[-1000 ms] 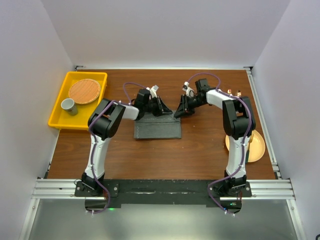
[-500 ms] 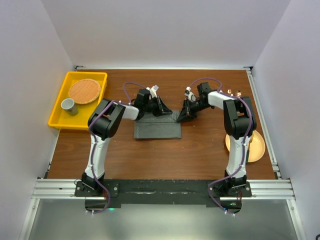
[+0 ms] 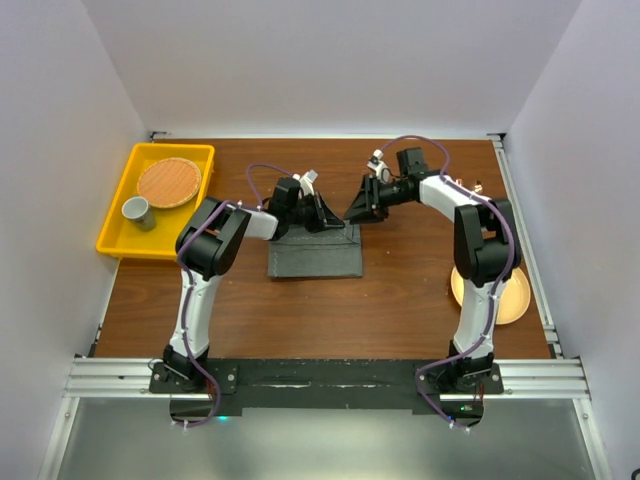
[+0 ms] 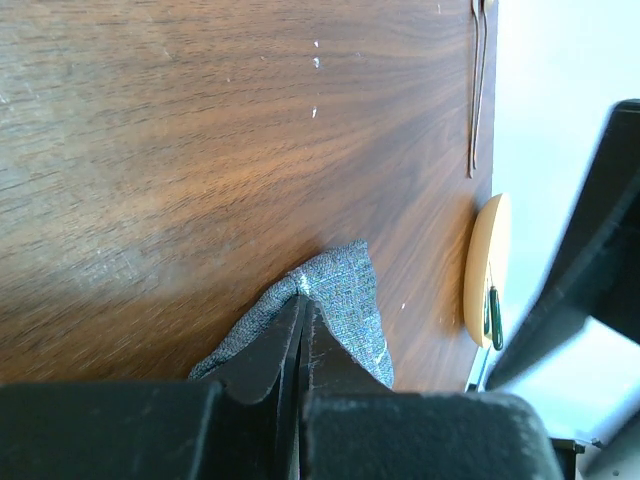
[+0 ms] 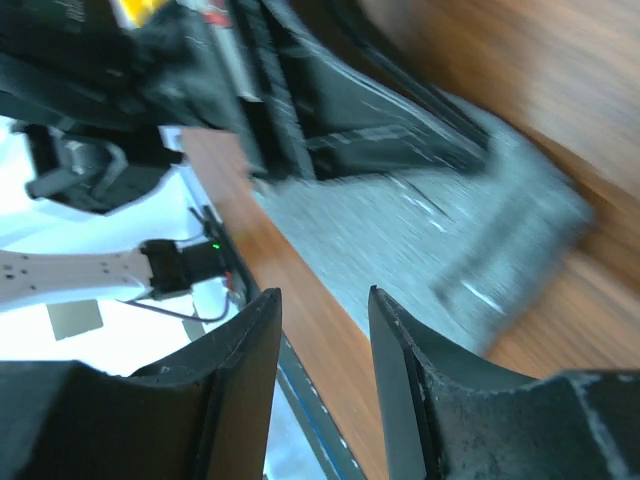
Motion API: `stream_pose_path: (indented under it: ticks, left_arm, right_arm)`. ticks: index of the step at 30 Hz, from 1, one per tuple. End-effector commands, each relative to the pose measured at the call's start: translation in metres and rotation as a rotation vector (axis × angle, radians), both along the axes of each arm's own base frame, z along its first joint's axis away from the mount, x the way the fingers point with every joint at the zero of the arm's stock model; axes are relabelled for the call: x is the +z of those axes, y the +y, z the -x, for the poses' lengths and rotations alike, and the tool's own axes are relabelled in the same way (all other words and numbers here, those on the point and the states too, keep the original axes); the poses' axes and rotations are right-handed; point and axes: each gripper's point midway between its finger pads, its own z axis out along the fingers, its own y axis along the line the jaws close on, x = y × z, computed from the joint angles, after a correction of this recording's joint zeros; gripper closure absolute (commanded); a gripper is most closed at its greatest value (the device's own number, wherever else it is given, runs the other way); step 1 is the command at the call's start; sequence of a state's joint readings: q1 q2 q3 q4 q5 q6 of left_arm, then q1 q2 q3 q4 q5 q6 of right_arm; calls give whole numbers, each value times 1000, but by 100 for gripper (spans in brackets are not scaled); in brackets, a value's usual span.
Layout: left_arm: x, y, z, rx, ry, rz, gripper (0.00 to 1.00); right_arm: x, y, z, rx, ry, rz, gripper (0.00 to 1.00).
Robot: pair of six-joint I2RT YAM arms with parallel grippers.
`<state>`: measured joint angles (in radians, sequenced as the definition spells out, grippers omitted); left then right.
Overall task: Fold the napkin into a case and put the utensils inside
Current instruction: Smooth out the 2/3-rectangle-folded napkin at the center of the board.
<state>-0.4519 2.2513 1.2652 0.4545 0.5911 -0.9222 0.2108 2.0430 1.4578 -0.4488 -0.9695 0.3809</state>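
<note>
The dark grey napkin (image 3: 315,255) lies folded into a rectangle at the table's middle. My left gripper (image 3: 326,222) is shut on a bunched fold of the napkin (image 4: 348,295) at its far edge, the cloth pinched at the fingertips (image 4: 302,300). My right gripper (image 3: 356,213) hangs open just above the napkin's far right corner, with nothing between its fingers (image 5: 323,290); grey cloth (image 5: 440,250) shows blurred below it. Copper utensils (image 3: 468,185) lie at the far right, seen as thin handles (image 4: 480,95) in the left wrist view.
A round yellow-orange plate (image 3: 512,292) sits at the right edge, partly under the right arm. At the far left stands a yellow tray (image 3: 112,228) holding a woven coaster (image 3: 168,182) and a grey cup (image 3: 135,211).
My right gripper closed at the napkin's far right corner, then opened and drew up and back off the cloth. The left gripper kept its pinch and has not moved.
</note>
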Motion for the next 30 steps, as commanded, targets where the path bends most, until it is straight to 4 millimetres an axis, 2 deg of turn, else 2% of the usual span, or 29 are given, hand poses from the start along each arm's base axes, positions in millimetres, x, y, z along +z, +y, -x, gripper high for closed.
stream_pose_path:
  ticks: [1, 3, 5, 10, 14, 16, 18, 19, 25, 28, 30]
  left_arm:
    - [-58, 33, 15, 46, 113, -170, 100]
    - [-59, 33, 15, 46, 113, -170, 100]
    - [-59, 32, 15, 45, 116, -169, 100]
    - [-60, 34, 17, 40, 118, -172, 100]
    - [-62, 35, 19, 39, 127, -175, 100]
    - [-60, 35, 18, 40, 119, -176, 100]
    - [-60, 35, 19, 38, 120, -176, 100]
    - [-60, 35, 18, 38, 120, -178, 100]
    - [-60, 35, 19, 41, 121, -174, 100]
    - [-60, 36, 20, 40, 121, -174, 100]
    - [-61, 36, 20, 40, 123, -177, 100]
  right_arm:
    - [21, 32, 0, 19, -15, -102, 55]
    - [4, 29, 1, 7, 2, -81, 57]
    - [-28, 21, 4, -8, 54, -44, 60]
    - [-88, -14, 9, -87, 161, 40, 67]
    - [-115, -24, 28, -70, 236, 118, 69]
    - [-117, -28, 28, -69, 227, 147, 69]
    - [-107, -28, 28, -57, 222, 149, 69]
    - [-96, -26, 22, -48, 194, 140, 69]
    - [-13, -5, 13, 31, 98, -58, 69]
    - [22, 9, 12, 33, 83, -145, 68]
    - [35, 17, 8, 44, 34, -182, 68]
